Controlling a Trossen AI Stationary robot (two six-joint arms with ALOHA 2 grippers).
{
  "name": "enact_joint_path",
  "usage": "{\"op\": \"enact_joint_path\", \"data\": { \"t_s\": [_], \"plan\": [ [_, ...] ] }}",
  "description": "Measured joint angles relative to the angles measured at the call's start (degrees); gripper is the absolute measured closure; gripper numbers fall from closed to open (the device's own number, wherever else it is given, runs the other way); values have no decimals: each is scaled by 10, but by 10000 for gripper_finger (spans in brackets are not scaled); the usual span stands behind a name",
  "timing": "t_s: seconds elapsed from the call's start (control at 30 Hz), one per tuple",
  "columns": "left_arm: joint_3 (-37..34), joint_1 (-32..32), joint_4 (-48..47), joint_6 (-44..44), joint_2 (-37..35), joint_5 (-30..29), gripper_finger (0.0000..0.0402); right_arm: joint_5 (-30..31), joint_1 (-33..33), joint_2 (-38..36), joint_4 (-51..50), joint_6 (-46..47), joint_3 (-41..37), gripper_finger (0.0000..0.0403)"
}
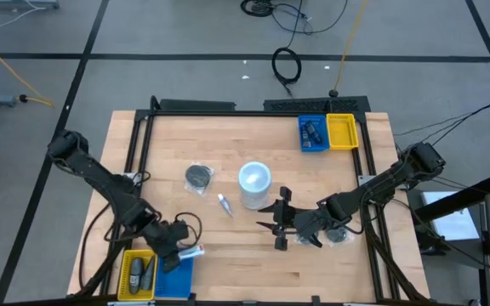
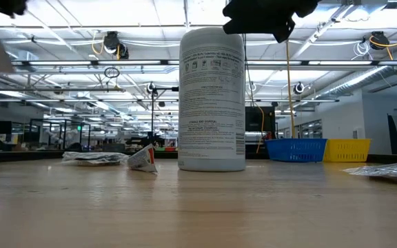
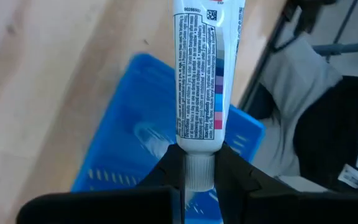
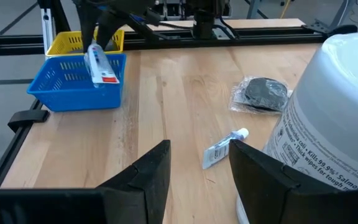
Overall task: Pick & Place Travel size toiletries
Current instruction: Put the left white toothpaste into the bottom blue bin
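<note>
The left end effector (image 1: 179,248) is positioned above the blue tray (image 1: 175,274) at the near left corner of the desk (image 1: 245,263). Its two fingers are closed to a narrow gap on the cap end of a white tube (image 3: 197,81), which projects forward from the fingertips over the blue tray (image 3: 123,143). In the right wrist view the same tube (image 4: 97,64) hangs over the blue tray (image 4: 73,87), with a yellow tray (image 4: 73,42) directly behind it.

The right end effector (image 1: 277,223) is positioned just beside the white cylinder (image 1: 254,184), on its near side, above the desk surface. Its fingers are partly open and hold nothing.

Reference landmark: the white cylinder.
- A small tube (image 1: 225,204) lies flat on the desk just beside the cylinder, on its left side; it is also visible between the right fingers (image 4: 224,149).
- A dark round disc in a clear wrapper (image 1: 198,177) lies farther left of the cylinder.
- A second wrapped item (image 1: 340,234) lies to the right of the cylinder, partly under the right arm.
- A second blue tray (image 1: 313,133) and yellow tray (image 1: 342,131) sit at the far right of the desk.
</note>
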Motion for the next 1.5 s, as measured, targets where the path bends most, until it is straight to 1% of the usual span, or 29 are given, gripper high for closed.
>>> {"op": "enact_joint_path", "data": {
  "t_s": [0.27,0.5,0.67,1.1,1.23,1.5],
  "plan": [
    [0,-62,0,-73,0,-36,360,0,0,0,1,-1,0,248],
    [0,-100,1,-122,0,-49,360,0,0,0,1,-1,0,248],
    [0,-107,1,-132,0,-64,359,0,0,0,1,-1,0,248],
    [0,-107,1,-132,0,-66,358,0,0,0,1,-1,0,248],
    [0,-107,1,-137,0,-66,339,0,0,0,1,-1,0,248],
    [0,-107,0,-143,0,-72,268,0,0,0,1,-1,0,248]
  ]
}}
